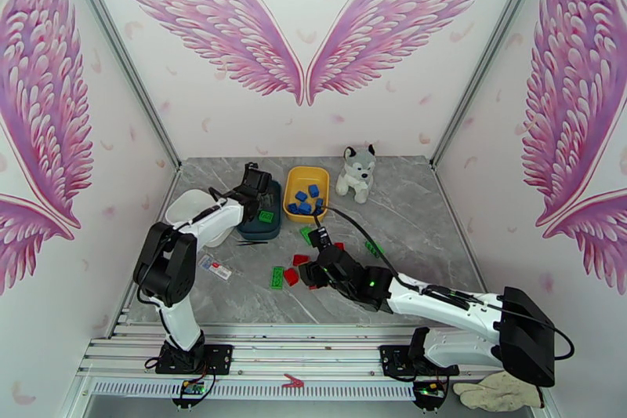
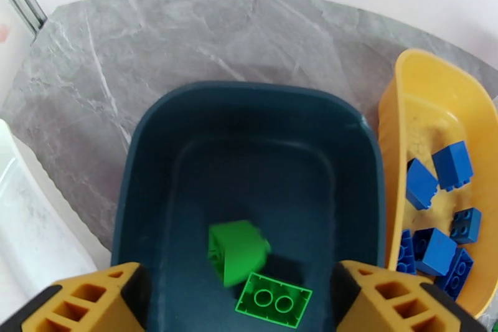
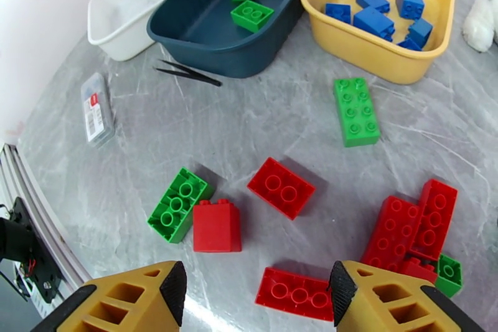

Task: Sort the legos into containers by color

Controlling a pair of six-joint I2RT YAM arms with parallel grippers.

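Observation:
My left gripper (image 2: 241,294) hangs open over the dark teal tray (image 2: 249,90), with nothing between its fingers. Two green legos lie in that tray, one tipped on its side (image 2: 238,251) and one upside down (image 2: 274,301). The yellow tray (image 3: 373,59) holds several blue legos (image 3: 373,18). The white tray (image 3: 124,34) stands left of the teal one. My right gripper (image 3: 256,293) is open just above a flat red lego (image 3: 292,294). Loose red legos (image 3: 281,187) and green legos (image 3: 357,112) lie on the table around it.
Black tweezers (image 3: 187,73) and a small clear case (image 3: 96,108) lie in front of the teal tray. A plush husky (image 1: 358,171) sits right of the yellow tray. A glove (image 1: 498,392) lies by the right arm's base. Walls close in the table on three sides.

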